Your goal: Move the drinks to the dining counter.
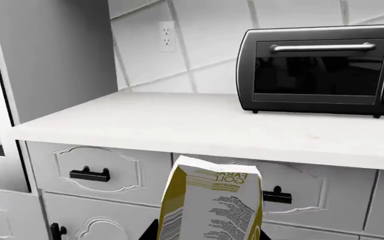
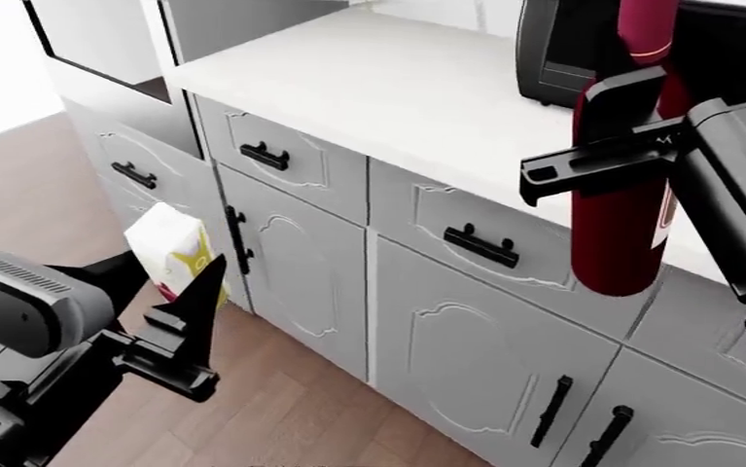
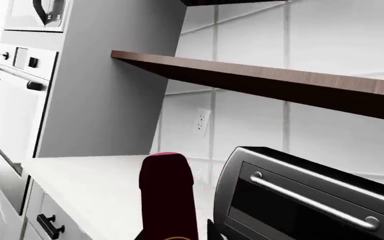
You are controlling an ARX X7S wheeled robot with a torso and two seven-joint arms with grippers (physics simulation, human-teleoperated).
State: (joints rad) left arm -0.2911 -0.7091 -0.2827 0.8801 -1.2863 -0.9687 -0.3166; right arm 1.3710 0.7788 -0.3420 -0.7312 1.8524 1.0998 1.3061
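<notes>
My right end effector (image 2: 632, 126) grasping tall dark-red glass wine bottle (image 2: 621, 229), upright; left end effector (image 2: 171, 311) grasping small white yellow-printed carton (image 2: 171, 251).

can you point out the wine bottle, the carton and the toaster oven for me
wine bottle (image 2: 617, 243), head view, on its dark-red lower body under the right gripper.
carton (image 1: 212, 207), left wrist view, on its printed front face.
toaster oven (image 1: 315, 75), left wrist view, on its dark glass door.

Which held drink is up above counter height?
The wine bottle in the right gripper. The carton in the left gripper hangs low, by the cabinet doors.
</notes>
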